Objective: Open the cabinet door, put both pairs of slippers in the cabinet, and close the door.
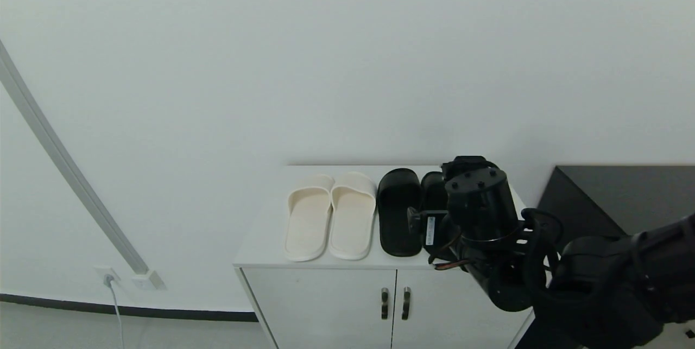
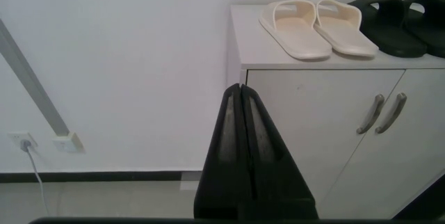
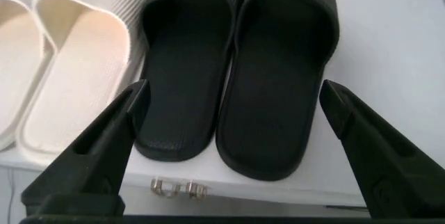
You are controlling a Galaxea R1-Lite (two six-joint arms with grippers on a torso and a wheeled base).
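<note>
Both black slippers [image 1: 399,213], right of frame centre, should be straddled squarely before the wide-open right gripper [image 3: 234,92] is closed.

The cream slippers [image 1: 353,216] have fine ribbing across the straps; the black slippers [image 3: 278,78] are matt, with finely dotted footbeds. The cabinet [image 1: 326,305] is plain white, its handles [image 1: 385,303] dull silver. The wall [image 1: 326,67] is white, the skirting [image 1: 163,313] black, the conduit [image 1: 65,164] grey.
</note>
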